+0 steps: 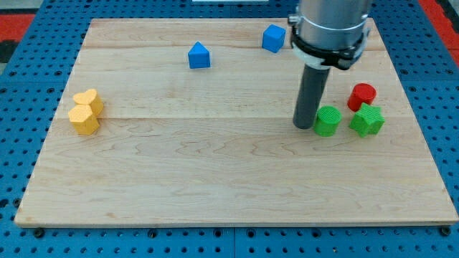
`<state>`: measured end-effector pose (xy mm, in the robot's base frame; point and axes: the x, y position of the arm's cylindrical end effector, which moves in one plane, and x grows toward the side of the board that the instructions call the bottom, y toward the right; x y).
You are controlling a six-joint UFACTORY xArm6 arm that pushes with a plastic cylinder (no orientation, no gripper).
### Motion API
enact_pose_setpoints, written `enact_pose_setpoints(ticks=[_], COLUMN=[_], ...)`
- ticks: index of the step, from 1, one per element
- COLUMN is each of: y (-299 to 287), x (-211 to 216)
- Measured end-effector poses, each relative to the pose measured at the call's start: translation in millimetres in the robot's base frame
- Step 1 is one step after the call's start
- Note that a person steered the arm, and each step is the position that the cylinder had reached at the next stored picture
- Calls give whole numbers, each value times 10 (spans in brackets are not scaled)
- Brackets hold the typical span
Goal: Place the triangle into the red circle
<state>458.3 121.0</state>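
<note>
The blue triangle block [199, 56] sits near the view's top, left of centre. The red circle block [363, 95] stands at the view's right. My tip [303, 125] rests on the board just left of a green round block [328, 121], close to or touching it. The tip is left of and slightly below the red circle, and far right of and below the blue triangle.
A green star-like block [367, 120] lies just below the red circle. A blue cube [273, 38] sits at the top, left of the arm. A yellow heart block [89, 101] and a yellow hexagon block [83, 119] touch at the left. The wooden board [215, 179] lies on a blue pegboard.
</note>
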Motion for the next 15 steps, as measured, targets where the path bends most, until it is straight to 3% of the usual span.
enact_pose_setpoints(ticks=[1,2,4,6,7,8,9,10,11,12,13,15], y=[182,-225,-1662,-2717,-2542,-1898,-1213,-903,-1191,-1528,-1366,-427], x=[0,-9,-850,-1718,-1939,-1700,-1193,-1005,-1272,-1268,-868,-767])
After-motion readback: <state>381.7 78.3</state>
